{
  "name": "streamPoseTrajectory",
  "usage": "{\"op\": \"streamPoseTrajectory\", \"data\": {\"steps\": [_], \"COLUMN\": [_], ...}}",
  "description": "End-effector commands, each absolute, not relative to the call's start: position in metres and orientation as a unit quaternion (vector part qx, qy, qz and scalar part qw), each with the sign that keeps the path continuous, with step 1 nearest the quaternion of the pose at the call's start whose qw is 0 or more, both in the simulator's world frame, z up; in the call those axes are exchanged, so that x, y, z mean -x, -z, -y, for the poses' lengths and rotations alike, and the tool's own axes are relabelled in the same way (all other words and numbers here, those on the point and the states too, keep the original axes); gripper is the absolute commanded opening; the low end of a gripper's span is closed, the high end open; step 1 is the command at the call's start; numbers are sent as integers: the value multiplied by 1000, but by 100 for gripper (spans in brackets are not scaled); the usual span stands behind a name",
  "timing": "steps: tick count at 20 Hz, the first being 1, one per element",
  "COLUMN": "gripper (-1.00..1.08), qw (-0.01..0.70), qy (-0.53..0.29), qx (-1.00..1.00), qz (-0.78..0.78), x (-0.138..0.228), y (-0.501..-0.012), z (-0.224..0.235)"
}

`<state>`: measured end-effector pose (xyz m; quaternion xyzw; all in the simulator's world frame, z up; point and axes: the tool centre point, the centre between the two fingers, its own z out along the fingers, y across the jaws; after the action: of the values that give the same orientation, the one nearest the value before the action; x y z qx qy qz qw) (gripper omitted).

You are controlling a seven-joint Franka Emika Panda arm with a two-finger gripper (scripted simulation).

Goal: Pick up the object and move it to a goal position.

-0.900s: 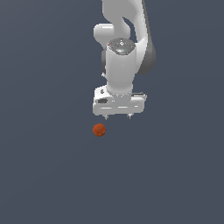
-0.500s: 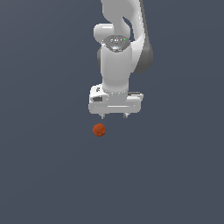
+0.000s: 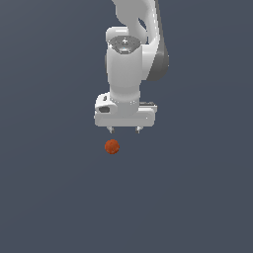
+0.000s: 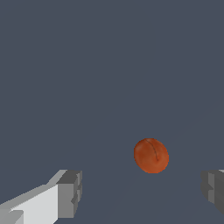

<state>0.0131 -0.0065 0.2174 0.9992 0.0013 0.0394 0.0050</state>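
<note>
Resting on the flat grey floor, your ball sits just below the gripper in the exterior view and slightly toward that view's left of it, with clear space between the two. You can see it is round, rust-red to orange-brown, with a faintly mottled skin and a thin darker crease across it in the wrist view. Nothing touches it.

Your gripper's jaws stand wide apart and hold nothing. In the wrist view the two grey fingertips show far from each other, blocky and matte, with ridged inner faces; the ball lies ahead of the gap between them, nearer the second tip than the first. From the exterior view only two short tips poke out beneath the hand.

Your arm is smooth, glossy white with darker grey joint sections, hanging straight down over the floor, which is plain, even and unmarked.
</note>
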Motion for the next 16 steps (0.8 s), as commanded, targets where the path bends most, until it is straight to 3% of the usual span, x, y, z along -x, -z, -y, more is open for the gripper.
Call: {"op": "streamPoseTrajectory", "data": {"steps": [1,16], "gripper": [100,100], "qw": [4,-5], "qy": [-39,-27], "qx": [-999,-988], "qz": [5,154], "x": [-13,-7], "y": [-216,-184], "z": [7,22]}}
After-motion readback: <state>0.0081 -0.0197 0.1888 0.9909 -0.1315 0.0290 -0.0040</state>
